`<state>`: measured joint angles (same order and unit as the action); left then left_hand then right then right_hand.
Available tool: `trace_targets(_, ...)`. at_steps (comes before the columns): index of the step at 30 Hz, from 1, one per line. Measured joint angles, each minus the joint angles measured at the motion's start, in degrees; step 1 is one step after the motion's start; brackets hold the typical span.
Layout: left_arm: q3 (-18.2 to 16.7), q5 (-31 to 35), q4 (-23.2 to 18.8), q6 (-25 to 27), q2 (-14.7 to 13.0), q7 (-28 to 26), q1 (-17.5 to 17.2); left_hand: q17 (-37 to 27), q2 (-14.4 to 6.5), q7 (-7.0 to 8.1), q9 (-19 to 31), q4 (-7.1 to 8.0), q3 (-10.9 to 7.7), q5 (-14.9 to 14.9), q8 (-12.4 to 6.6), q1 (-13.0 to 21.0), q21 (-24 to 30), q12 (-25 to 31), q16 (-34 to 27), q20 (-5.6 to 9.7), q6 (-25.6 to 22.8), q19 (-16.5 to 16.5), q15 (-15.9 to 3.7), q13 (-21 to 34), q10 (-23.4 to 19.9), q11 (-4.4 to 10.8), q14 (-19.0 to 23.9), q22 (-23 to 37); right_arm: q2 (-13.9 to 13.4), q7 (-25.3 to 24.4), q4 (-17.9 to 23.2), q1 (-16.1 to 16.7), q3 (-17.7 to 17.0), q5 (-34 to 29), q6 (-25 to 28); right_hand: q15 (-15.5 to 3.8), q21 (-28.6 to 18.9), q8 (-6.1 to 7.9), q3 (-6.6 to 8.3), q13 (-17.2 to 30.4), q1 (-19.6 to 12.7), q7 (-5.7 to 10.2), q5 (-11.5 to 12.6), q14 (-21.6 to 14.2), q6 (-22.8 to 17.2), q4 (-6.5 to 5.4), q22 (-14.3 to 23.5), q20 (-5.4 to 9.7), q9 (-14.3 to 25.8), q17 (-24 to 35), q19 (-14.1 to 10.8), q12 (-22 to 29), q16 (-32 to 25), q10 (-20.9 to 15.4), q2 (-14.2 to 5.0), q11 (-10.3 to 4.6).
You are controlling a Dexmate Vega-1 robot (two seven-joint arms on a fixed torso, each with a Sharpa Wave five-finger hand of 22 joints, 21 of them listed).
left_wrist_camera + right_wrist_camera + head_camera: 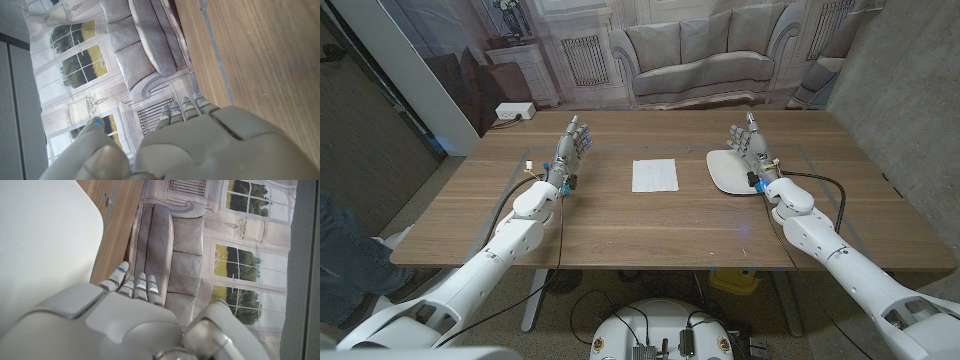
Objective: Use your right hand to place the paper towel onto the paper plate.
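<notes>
A square white paper towel (654,175) lies flat on the wooden table near its middle. To its right sits the white paper plate (727,172), with nothing on it; its surface (40,245) also spreads wide in the right wrist view. My right hand (751,146) stands over the plate's right part, fingers extended and apart, holding nothing. Its palm (115,322) shows in the right wrist view. My left hand (571,150) stands to the left of the towel, fingers straight, holding nothing; its palm (200,145) shows in the left wrist view.
A backdrop printed with a sofa and windows (700,50) hangs behind the table's far edge. A white box (514,111) sits beyond the far left corner. A thin taped outline (800,150) marks the tabletop. A person's leg (340,235) shows at the left edge.
</notes>
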<state>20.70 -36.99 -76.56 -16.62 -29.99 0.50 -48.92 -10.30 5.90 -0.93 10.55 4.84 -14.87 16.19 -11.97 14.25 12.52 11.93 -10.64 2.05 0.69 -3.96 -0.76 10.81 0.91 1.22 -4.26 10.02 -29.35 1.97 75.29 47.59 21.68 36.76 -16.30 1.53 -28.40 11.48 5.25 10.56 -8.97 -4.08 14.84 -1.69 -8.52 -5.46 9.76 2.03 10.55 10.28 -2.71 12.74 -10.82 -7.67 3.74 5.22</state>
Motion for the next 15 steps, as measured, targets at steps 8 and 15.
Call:
trace_targets(8, -0.1, 0.7, -1.5, 0.6, -0.5, -1.0, -0.3, 0.0, 0.0, 0.00, 0.0, 0.00, 0.00, 0.0, 0.00, 0.3, 0.0, 0.0, 0.0, 0.00, 0.0, 0.0, 0.16, 0.0, 0.2, -0.21, -0.2, 0.0, 0.2, 1.1, -0.6, -0.7, 0.2, -0.1, -0.5, 0.00, 0.0, 0.00, 0.00, 0.0, 0.0, -0.21, 0.0, 0.0, -0.2, 0.00, 0.0, 0.18, 0.0, 0.0, -0.2, 0.0, 0.0, -0.5, 0.01, -0.11)
trace_targets(15, 0.4, 1.6, -2.5, 1.0, -0.5, -1.9, -0.3, 0.0, -0.3, -0.22, 0.0, 0.00, 0.00, 0.0, 0.00, 0.6, 0.0, 0.0, 0.0, 0.00, -0.2, 0.0, 0.16, 0.0, -0.1, 0.13, -0.2, 0.0, 0.3, 2.3, -1.3, -0.8, 0.2, -0.1, -2.0, 0.09, 0.0, 0.00, 0.00, 0.0, -0.2, 0.09, 0.0, -0.5, -0.5, 0.00, 0.0, 0.01, 0.3, 0.0, -1.1, 0.0, -0.4, -0.6, -0.21, -0.18)
